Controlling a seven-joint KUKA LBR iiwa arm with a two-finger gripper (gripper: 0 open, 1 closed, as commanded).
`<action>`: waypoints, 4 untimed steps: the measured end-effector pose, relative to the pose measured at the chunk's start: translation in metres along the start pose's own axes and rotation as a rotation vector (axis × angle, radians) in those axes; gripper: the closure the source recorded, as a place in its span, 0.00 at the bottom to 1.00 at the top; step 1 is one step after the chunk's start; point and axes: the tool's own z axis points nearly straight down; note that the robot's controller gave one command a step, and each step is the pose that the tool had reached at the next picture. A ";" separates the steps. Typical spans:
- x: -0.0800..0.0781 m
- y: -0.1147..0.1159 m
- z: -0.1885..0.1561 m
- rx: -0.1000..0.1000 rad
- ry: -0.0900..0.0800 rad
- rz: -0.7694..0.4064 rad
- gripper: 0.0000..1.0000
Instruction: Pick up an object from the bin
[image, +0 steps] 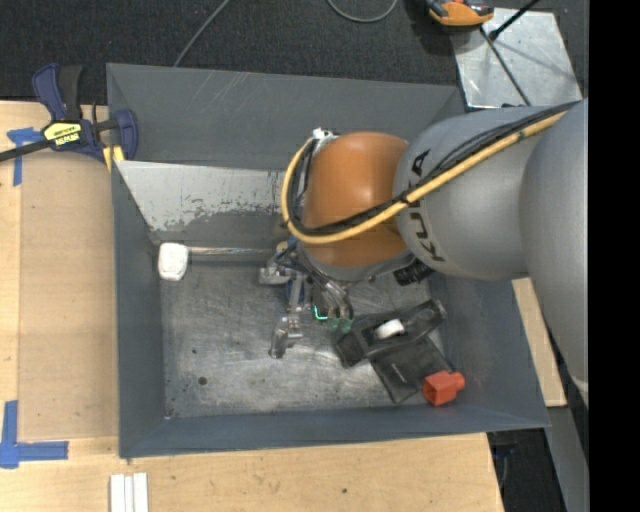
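Observation:
My gripper hangs low over the middle of the bin floor, under the orange wrist cover. It is open, with bare floor between its fingers. Just to its right lies a black tape dispenser with a white roll and a red-orange end piece at the front right. One fingertip points down at the floor to the left of the dispenser, apart from it. A small white block sits at the back left, against the bin's wall and far from the gripper.
The arm's large grey body covers the bin's right back part. The floor on the left and front is scuffed metal, ringed by sloping walls.

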 end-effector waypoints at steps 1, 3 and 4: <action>-0.039 -0.072 0.058 -0.002 -0.009 0.039 0.00; -0.067 -0.155 0.049 0.000 -0.005 0.190 0.00; -0.069 -0.153 0.047 -0.001 -0.008 0.188 1.00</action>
